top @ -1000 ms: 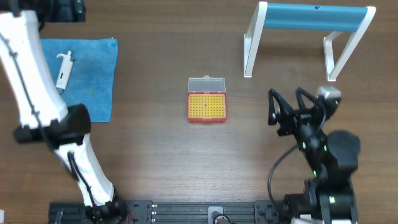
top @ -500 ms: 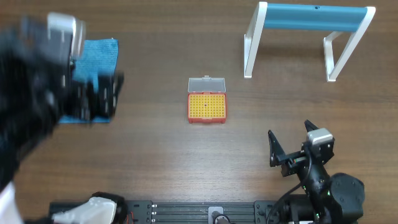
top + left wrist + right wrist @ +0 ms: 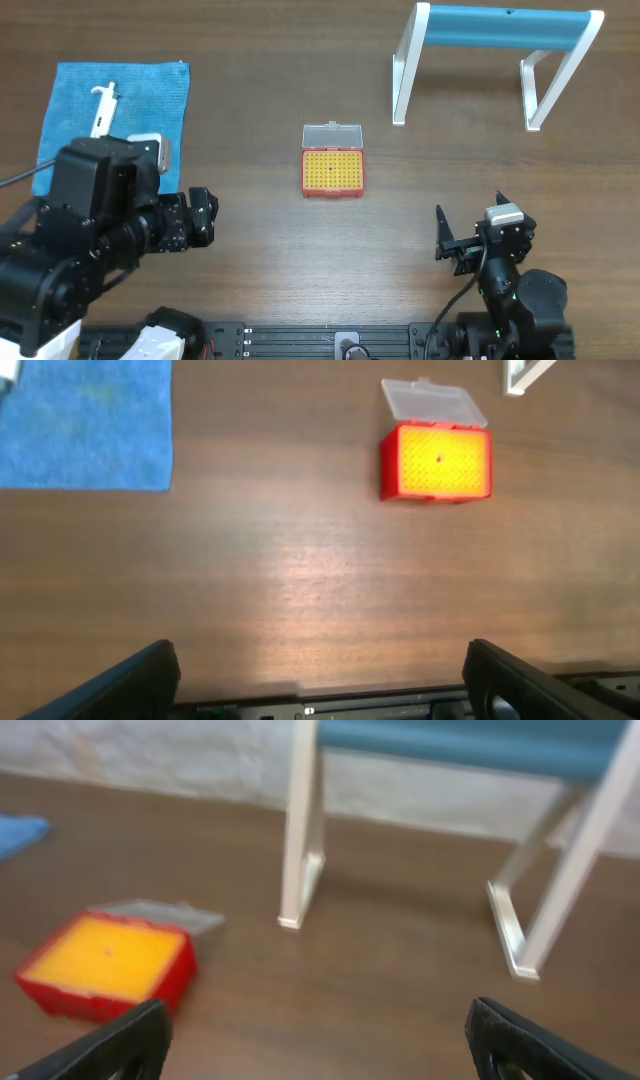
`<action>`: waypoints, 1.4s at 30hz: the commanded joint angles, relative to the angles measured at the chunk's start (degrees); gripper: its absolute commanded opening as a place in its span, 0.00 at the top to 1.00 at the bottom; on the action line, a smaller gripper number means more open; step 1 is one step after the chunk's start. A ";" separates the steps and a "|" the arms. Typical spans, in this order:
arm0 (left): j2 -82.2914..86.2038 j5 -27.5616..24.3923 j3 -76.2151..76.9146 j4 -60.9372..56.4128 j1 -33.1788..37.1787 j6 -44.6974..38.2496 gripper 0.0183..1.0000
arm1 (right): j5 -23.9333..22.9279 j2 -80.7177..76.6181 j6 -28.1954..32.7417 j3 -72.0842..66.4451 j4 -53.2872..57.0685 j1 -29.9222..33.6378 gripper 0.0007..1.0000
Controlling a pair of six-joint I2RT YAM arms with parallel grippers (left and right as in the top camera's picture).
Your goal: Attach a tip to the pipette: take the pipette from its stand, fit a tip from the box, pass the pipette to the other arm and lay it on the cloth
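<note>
Pipette (image 3: 103, 108) lies on the blue cloth (image 3: 150, 90), well clear of both arms' jaws, each pair spread and empty.

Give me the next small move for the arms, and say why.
Probably just park both arms. The pipette lies on the blue cloth, the stand is empty, and the left gripper and right gripper are open, holding nothing, near their bases.

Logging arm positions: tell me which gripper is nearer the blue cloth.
The left gripper, close to a corner of the blue cloth where the pipette lies; the right gripper is far across the table, beyond the tip box.
</note>
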State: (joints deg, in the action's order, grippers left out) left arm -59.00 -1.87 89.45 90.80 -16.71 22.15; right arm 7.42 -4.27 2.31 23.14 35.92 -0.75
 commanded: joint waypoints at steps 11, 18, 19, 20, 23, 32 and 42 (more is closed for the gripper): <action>-8.00 1.22 -2.03 -0.39 -0.28 1.60 0.08 | -4.87 0.48 0.81 -0.48 22.34 -0.20 0.05; -1.14 4.87 -6.29 -15.80 0.11 -2.69 0.08 | -4.87 0.48 0.81 -0.48 22.32 -0.20 0.05; 3.02 4.87 -9.77 -25.92 0.22 -7.45 0.08 | -4.87 0.48 0.81 -0.48 22.32 -0.20 0.05; 6.47 4.92 -13.57 -34.86 0.39 -12.13 0.08 | -4.87 0.48 0.81 -0.48 22.32 -0.20 0.05; 16.74 4.92 -28.55 -61.48 3.15 -21.42 0.08 | -4.87 0.48 0.81 -0.48 22.32 -0.20 0.05; 42.91 1.64 -69.92 -100.04 17.64 -21.07 0.08 | -4.87 0.48 0.81 -0.48 22.32 -0.20 0.05; 57.44 2.14 -89.13 -98.99 18.25 -15.52 0.08 | -4.87 0.48 0.81 -0.48 22.32 -0.20 0.05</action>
State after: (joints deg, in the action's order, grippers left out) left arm -4.25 0.97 4.10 -9.17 1.21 4.62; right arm 3.07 -4.21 2.50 22.76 58.37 -0.75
